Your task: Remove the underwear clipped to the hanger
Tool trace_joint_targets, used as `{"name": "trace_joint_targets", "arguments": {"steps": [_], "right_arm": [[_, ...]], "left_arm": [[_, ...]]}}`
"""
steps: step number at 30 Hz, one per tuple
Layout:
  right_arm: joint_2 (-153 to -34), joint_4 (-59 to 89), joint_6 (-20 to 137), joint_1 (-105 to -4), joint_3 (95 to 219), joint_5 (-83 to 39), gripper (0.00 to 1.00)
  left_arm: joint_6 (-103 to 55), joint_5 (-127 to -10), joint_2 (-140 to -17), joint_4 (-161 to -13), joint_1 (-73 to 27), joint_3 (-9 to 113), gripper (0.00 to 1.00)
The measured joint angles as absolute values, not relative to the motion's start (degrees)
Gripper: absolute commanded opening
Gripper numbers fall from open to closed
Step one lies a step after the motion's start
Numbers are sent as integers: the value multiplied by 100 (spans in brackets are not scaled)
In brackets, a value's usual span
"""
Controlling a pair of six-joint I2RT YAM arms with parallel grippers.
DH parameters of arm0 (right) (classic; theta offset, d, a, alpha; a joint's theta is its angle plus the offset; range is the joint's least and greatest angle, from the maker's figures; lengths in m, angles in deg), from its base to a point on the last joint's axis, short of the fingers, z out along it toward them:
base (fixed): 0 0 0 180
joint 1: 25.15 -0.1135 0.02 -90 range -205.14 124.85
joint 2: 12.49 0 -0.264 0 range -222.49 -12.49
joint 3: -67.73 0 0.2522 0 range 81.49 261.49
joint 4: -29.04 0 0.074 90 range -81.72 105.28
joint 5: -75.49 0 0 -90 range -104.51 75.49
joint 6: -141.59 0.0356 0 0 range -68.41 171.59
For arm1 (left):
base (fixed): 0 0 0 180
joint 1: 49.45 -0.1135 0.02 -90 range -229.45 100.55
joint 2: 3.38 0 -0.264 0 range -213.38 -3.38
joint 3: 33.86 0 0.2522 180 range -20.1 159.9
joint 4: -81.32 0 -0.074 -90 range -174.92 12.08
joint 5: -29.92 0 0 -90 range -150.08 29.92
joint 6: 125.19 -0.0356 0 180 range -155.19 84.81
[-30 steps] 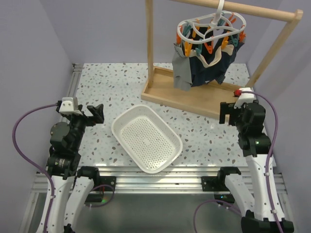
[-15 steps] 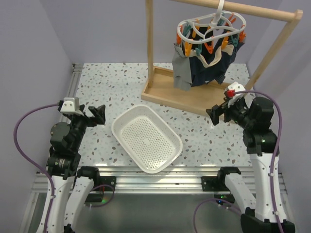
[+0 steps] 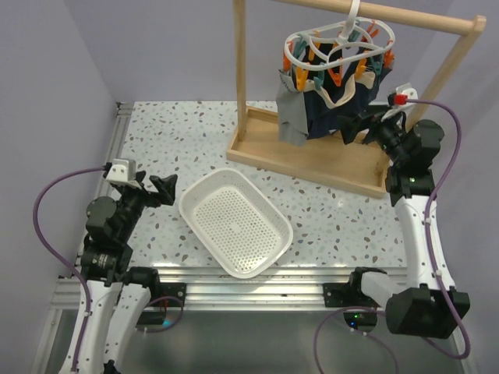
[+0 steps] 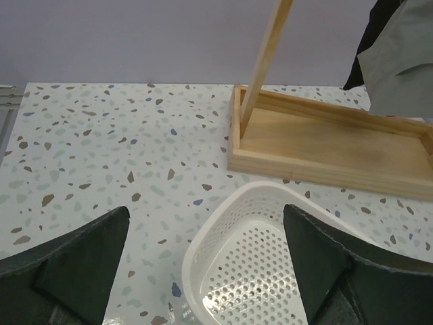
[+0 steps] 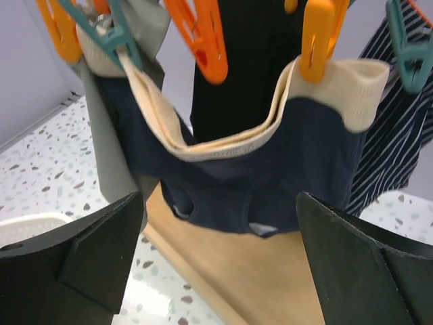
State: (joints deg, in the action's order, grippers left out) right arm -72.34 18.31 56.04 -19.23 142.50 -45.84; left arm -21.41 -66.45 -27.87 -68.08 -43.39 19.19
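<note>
Right gripper (image 3: 352, 126): fingers spread wide, nothing held. It sits at the upper right of the top view, level with the lower edge of the underwear (image 3: 323, 109) and just to its right. In the right wrist view the navy pair (image 5: 270, 183) with the beige waistband fills the centre, framed between the two dark fingers (image 5: 95, 257). There's a visible gap on each side and no contact I can see.

The waistband is pinned by orange clips (image 5: 318, 34) and a teal clip (image 5: 111, 30) at the upper left. Grey piece (image 5: 108, 156) at the left, black piece (image 5: 250, 74) behind, striped piece (image 5: 396, 128) at the right edge.

The hanger (image 3: 335, 48), a white ring, hooks over the wooden rail (image 3: 405, 17) at the top of the frame, with all the garments clipped on and hanging over the wooden base tray (image 3: 312, 156).

Left gripper (image 3: 162, 189): fingers also fully apart, empty. It's at the lower left of the top view, just left of the white basket (image 3: 234, 222). In the left wrist view the basket rim sits bottom centre between its fingers, not touching them.
</note>
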Motion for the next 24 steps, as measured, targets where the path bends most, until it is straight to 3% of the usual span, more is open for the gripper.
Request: {"name": "trace_joint_targets", "arguments": {"steps": [8, 14, 24], "right_arm": [[-8113, 2939, 5682, -1748, 14961, -5008, 98], [-8895, 3608, 6017, -997, 15673, -5843, 93], [-9569, 3389, 5287, -883, 16453, -7393, 88]], "left_arm": [[-2139, -6930, -2946, -7004, -4341, 1774, 100], [-2132, -7096, -3108, -7234, -4341, 1750, 100], [-2080, -7458, -3438, -7636, -4341, 1652, 100]]}}
